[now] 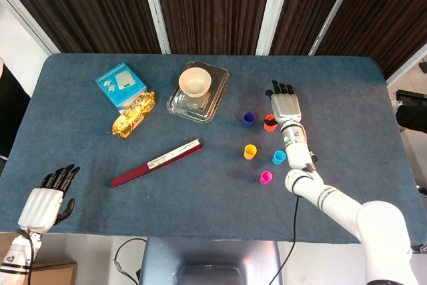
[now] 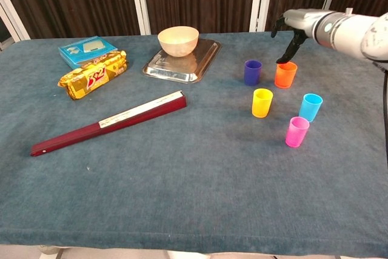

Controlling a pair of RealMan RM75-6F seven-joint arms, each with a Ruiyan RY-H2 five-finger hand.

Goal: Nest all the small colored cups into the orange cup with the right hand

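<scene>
Bowl (image 1: pixel 195 82) sits on the tray (image 1: pixel 215 103), box (image 1: pixel 120 85) and snack packet (image 1: pixel 133 114) to its left, folded fan (image 1: pixel 156 163) in front.

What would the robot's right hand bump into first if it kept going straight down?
Probably the orange cup. The right hand hovers open just above it, thumb reaching toward the rim. Depth is hard to judge, so it might slip just behind.
</scene>
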